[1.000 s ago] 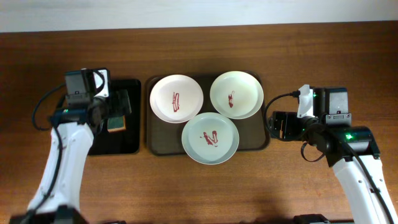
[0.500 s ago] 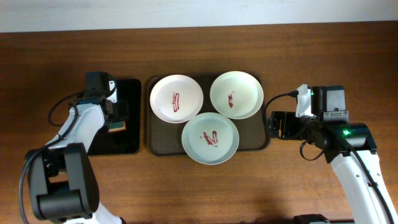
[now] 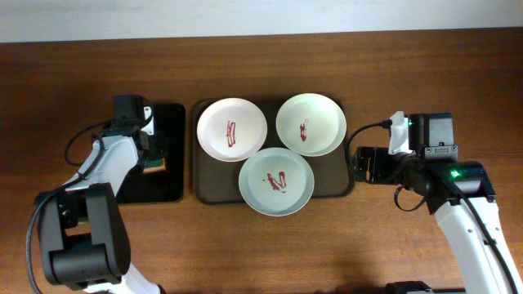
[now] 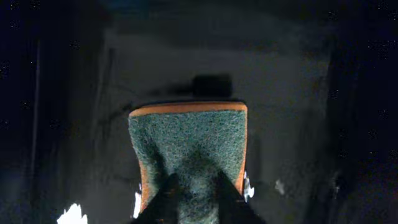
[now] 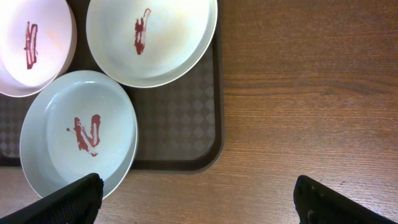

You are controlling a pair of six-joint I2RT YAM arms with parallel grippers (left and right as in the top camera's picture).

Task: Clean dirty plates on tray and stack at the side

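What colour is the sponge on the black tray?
The sponge has a green scouring face with an orange edge; the left wrist view shows it best.

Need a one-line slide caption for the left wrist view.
Left gripper, jaws over the green, orange-edged sponge on the black tray.

A brown wooden table (image 3: pixel 261 253) runs the full width, with a pale strip of wall (image 3: pixel 261 16) behind its far edge. On the left part of the table lies a small black tray (image 3: pixel 167 184), narrow and glossy. A sponge (image 3: pixel 154 165) sits on that tray, green scouring face up with an orange rim around it.
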